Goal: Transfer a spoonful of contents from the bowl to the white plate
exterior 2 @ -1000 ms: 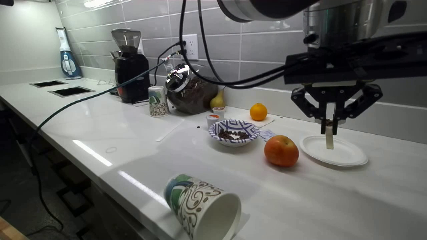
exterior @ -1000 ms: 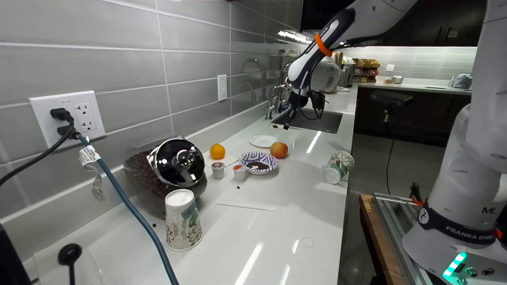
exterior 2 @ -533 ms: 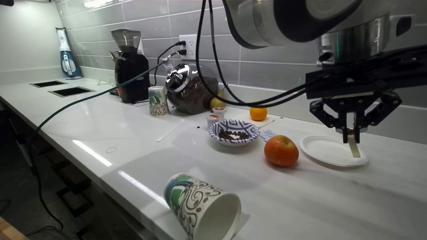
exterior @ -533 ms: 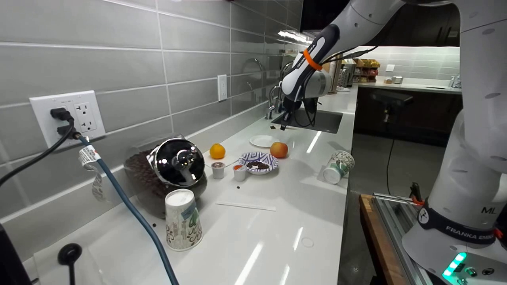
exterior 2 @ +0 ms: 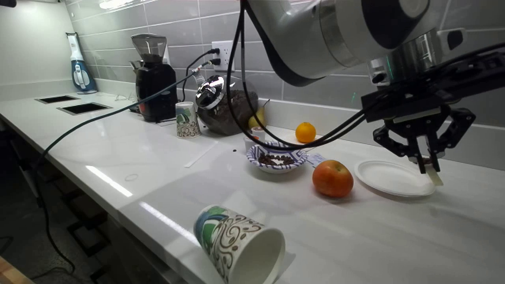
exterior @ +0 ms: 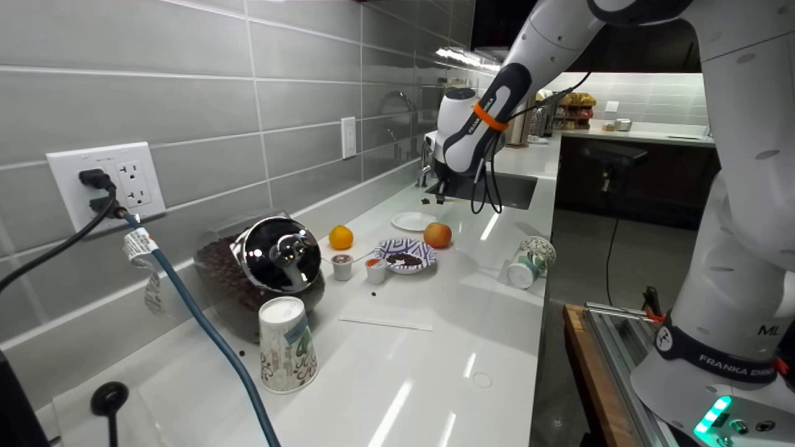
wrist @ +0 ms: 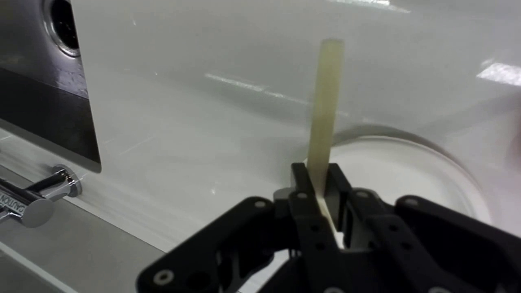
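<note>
The small bowl (exterior 2: 276,169) with a dark blue patterned rim holds dark beans; it also shows in an exterior view (exterior: 417,249). The white plate (exterior 2: 388,178) lies beyond the apple and shows in an exterior view (exterior: 412,221) and the wrist view (wrist: 411,171). My gripper (exterior 2: 430,170) is shut on the pale flat handle of a spoon (wrist: 327,93), tilted, just above the plate's far edge. The spoon's head, with dark beans, shows small beside the fingers in an exterior view (exterior: 425,200); it is hidden in the wrist view. I see no beans on the plate.
An apple (exterior 2: 332,178) stands between bowl and plate. An orange (exterior 2: 305,132), small cups (exterior: 376,271), a tipped paper cup (exterior 2: 236,244), an upright paper cup (exterior 2: 187,120) and a bean jar (exterior 2: 232,112) stand around. The sink (exterior: 509,189) and tap (wrist: 36,199) are beyond the plate.
My gripper has moved away from the bowl, across the plate towards its far edge, lowered slightly, and tilted with the spoon in it. The bowl, plate and apple have not moved.
</note>
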Available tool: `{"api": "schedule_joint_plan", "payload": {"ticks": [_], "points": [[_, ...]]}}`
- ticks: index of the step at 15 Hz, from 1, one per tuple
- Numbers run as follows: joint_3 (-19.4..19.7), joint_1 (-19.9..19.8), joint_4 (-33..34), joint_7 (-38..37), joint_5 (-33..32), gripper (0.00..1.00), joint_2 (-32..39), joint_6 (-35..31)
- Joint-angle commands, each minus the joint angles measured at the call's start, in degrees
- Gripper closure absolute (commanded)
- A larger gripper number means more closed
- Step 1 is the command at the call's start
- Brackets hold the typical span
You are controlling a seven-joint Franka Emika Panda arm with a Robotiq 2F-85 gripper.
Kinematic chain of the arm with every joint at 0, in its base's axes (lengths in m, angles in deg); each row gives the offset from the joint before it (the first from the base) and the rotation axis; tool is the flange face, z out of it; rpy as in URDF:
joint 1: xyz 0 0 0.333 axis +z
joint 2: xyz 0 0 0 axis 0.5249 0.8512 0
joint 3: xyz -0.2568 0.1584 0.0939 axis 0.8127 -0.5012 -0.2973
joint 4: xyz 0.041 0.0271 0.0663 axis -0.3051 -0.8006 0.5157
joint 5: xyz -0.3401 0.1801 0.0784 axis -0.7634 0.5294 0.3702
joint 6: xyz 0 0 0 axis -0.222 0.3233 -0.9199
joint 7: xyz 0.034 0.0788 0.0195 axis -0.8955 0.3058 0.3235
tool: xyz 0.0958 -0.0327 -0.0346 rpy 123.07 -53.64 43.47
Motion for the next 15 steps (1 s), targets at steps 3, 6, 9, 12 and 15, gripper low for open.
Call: {"api": "schedule_joint_plan", "payload": {"ticks": [3, 6, 9, 12, 15], "points": [[6.1, 7.2, 0.7, -13.8, -14.6, 0.94, 0.5, 1.5], [8.6, 10.3, 0.7, -19.6, -21.0, 0.95, 1.1, 1.4], [10.6, 13.1, 0.8, -26.6, -28.4, 0.95, 1.7, 2.2], [11.4, 15.1, 0.9, -33.7, -36.5, 0.95, 1.8, 3.6], [10.3, 15.5, 0.8, -40.5, -44.9, 0.95, 1.5, 6.4]]}}
